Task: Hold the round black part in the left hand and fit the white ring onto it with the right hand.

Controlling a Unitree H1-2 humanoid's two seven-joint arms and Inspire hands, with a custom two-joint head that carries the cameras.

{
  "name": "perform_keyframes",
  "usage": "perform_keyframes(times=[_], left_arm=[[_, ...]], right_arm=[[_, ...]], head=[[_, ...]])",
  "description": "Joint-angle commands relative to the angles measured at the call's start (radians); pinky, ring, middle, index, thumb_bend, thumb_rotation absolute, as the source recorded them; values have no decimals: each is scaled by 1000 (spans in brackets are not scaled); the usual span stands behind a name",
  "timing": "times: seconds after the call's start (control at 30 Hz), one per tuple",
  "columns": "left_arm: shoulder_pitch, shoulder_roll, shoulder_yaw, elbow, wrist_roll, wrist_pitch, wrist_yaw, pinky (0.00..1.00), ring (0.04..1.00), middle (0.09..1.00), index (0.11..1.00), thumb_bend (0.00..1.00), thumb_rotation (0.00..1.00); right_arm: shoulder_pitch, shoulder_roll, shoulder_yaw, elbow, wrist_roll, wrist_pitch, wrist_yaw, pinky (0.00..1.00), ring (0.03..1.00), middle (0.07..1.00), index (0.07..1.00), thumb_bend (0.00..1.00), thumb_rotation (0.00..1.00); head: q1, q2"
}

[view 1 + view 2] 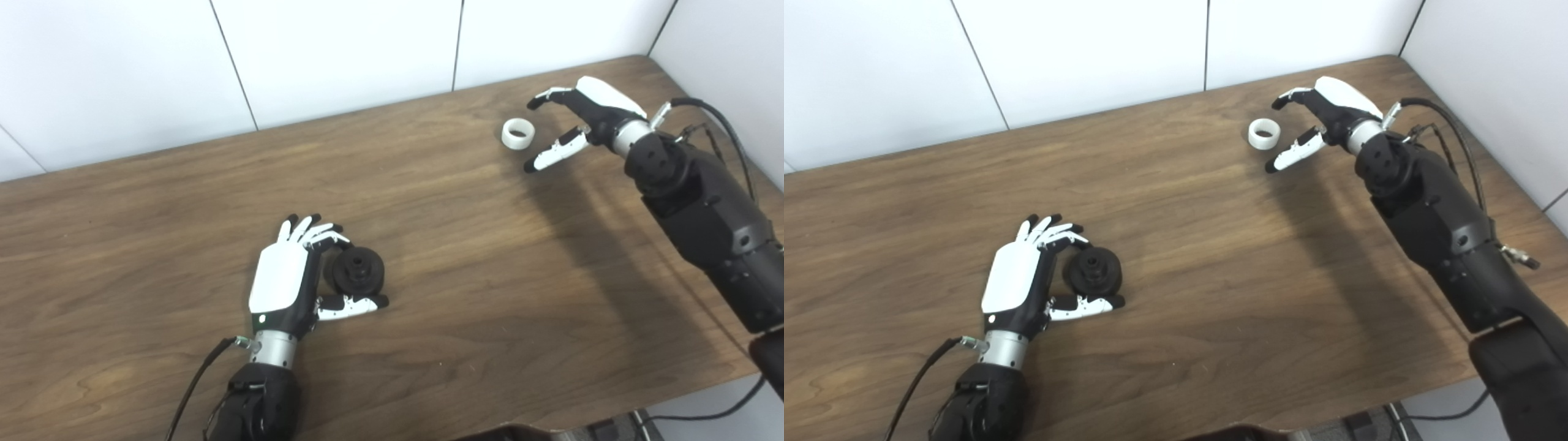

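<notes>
The black part (359,269) lies flat on the tabletop (453,257), near the front and left of centre, its raised hub pointing up. The left hand (294,275) cups it from the left: the fingers (312,231) curl round its far side and the thumb reaches along its near side. They look close on the part or just touching it, yet it appears to rest on the wood, so I judge this a grasp being formed, not a finished hold. Hub-up is the useful way round, since that is probably where the ring must seat.

The ring (518,133) stands far right, well apart from the part, hole upward. The right hand (566,128) sits just to its right, spread wide and empty, its fingers (545,98) beyond the ring's far side and the thumb on its near side, neither touching. That bracket suits a pinch across the ring's outer wall.

Bare wood lies between the two hands, so the carry from far right to near left is unobstructed. The tighter side is the right: the wall corner and the tabletop's right edge sit close behind that arm, and its cable (716,116) loops there, leaving little room to swing outward. The part has open wood to its right.
</notes>
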Motion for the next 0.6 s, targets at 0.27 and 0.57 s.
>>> perform_keyframes(times=[0.27,0.57], left_arm=[[142,36,-21,93,-11,-11,24,1000,920,788,485,524,56],[152,35,-24,75,-5,-1,16,1000,919,788,485,524,56]], right_arm=[[-146,-9,31,68,-51,-16,-1,978,973,945,798,860,284],[-213,0,83,150,-91,-26,3,984,973,941,772,860,293]], head=[[1,4],[1,12]])
